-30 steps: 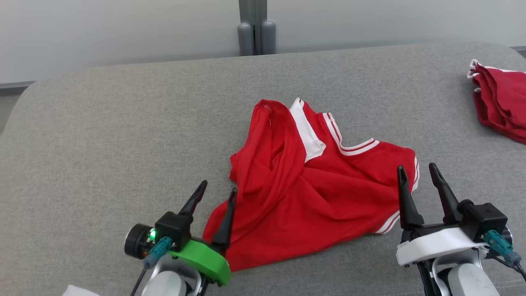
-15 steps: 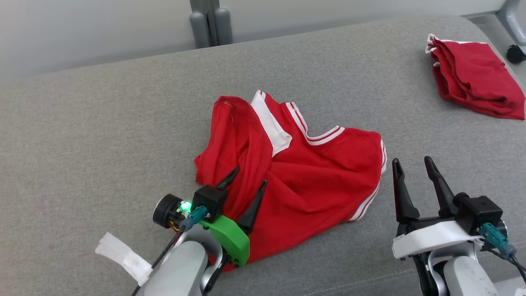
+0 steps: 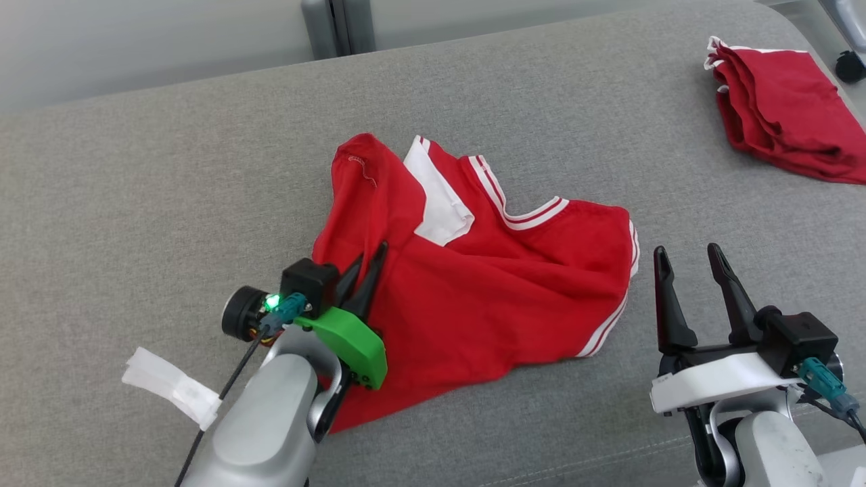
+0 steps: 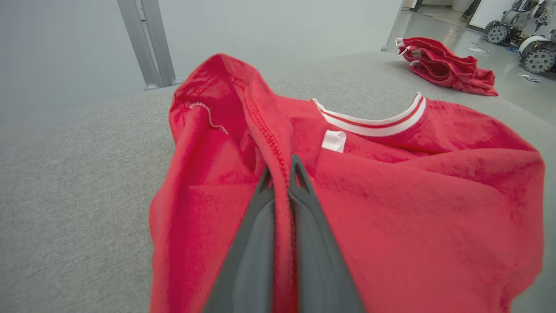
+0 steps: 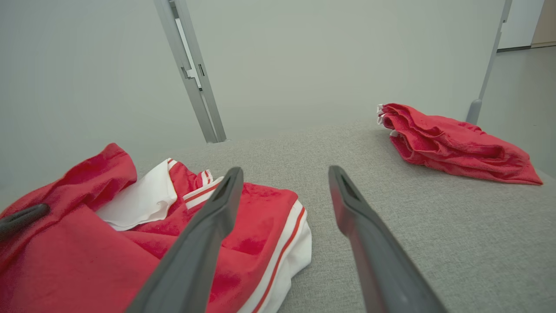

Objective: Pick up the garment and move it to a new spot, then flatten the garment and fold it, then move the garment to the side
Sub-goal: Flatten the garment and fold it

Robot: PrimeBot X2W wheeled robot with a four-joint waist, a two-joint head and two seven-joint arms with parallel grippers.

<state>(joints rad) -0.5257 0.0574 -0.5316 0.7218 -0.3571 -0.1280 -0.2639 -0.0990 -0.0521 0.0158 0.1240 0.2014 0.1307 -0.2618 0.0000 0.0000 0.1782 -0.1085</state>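
Note:
A crumpled red garment [image 3: 487, 270] with white trim lies in the middle of the grey padded table [image 3: 169, 189]. My left gripper [image 3: 369, 260] is shut on a raised fold at the garment's left side. The left wrist view shows its fingers [image 4: 304, 217] pinching a seamed ridge of the garment [image 4: 412, 208]. My right gripper [image 3: 687, 253] hovers open just off the garment's right sleeve edge, nothing between its fingers [image 5: 208, 226]. The right wrist view shows the garment [image 5: 87, 243] at lower left.
A second red garment [image 3: 785, 115] lies folded at the table's far right corner, also the pile [image 5: 451, 145] in the right wrist view. A white tag [image 3: 172, 385] hangs off my left forearm. A grey post [image 3: 331, 27] stands behind the table.
My left gripper moved onto the garment's left side and shut on a fold. The head camera turned. The right gripper stayed open.

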